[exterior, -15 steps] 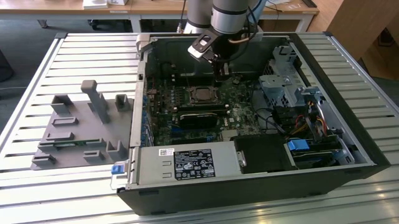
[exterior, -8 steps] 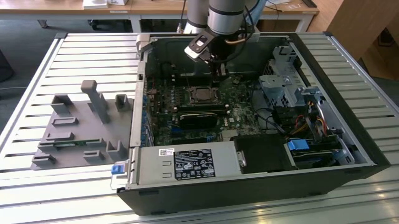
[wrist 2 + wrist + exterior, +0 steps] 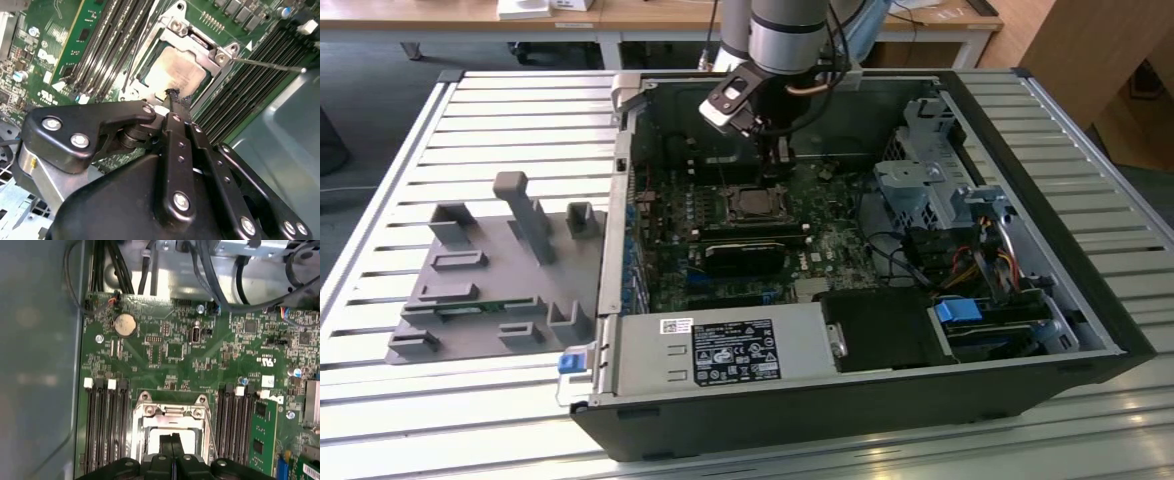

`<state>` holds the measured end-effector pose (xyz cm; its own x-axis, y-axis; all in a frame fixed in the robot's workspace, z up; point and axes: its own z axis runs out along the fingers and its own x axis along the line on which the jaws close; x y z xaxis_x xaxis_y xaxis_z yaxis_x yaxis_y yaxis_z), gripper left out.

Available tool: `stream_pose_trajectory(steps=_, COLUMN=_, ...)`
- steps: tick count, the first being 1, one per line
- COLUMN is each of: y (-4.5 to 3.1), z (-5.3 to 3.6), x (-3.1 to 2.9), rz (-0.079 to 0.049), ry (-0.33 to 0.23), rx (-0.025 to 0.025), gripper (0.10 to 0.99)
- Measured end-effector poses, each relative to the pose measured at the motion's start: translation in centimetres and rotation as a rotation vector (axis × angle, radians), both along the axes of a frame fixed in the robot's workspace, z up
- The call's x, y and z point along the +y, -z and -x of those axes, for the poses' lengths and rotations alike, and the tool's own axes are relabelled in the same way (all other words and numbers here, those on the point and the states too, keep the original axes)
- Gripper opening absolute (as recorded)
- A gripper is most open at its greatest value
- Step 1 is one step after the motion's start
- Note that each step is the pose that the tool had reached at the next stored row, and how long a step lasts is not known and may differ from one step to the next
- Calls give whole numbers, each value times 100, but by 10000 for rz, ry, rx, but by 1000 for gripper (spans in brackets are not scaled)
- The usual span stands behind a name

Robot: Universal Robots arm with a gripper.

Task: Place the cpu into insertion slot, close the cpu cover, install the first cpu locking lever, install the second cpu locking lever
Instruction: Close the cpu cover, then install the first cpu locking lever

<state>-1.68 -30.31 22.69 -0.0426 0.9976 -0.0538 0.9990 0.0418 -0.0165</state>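
Cpu (image 3: 175,74) sat flat in the slot (image 3: 221,56), so step one looked done. Cover (image 3: 170,412) lay down over the slot too, with the chip top showing through its window. I judged it closed, but couldn't tell if it was clamped. One lever (image 3: 267,64) stuck out from a slot corner, across the memory slots (image 3: 240,95) beside the slot, and looked unhooked. Couldn't make out the other lever's state. By my read both lever steps were left.

My claw (image 3: 172,96) was pinched narrow, fingers together with nothing between them. Its tip was right above the slot, at the cover's edge. Touching or just clear, couldn't tell. In the exterior view my arm came down into the open case (image 3: 1014,300), straight over the slot.

Materials:
- **Cpu:** dull silver-beige metal lid, square, a bit smudged.
- **Cover:** thin bright stamped steel, a square frame with a big cut-out.
- **Slot:** silvery rim with screw heads at the corners.
- **Lever:** thin stiff steel wire with a small knob end.
- **Memory slots:** long black plastic ridges, pale clips at the ends.
- **Board (image 3: 165,355):** around the slot, green and matte, dotted with tiny parts.
- **Claw:** black matte links with shiny bolts.
- **Case:** grey sheet metal, standing on a pale slatted surface (image 3: 494,130).
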Motion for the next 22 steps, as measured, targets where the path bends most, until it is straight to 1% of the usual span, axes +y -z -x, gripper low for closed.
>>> stream_pose_trajectory(steps=8, y=0, z=70, x=0, rz=-1, ry=0, rx=0, gripper=106)
stream_pose_trajectory(steps=15, y=0, z=111, x=0, rz=-1, ry=0, rx=-1, gripper=106)
stream_pose_trajectory(steps=22, y=-6, z=117, x=0, rz=1, ry=0, rx=0, gripper=106)
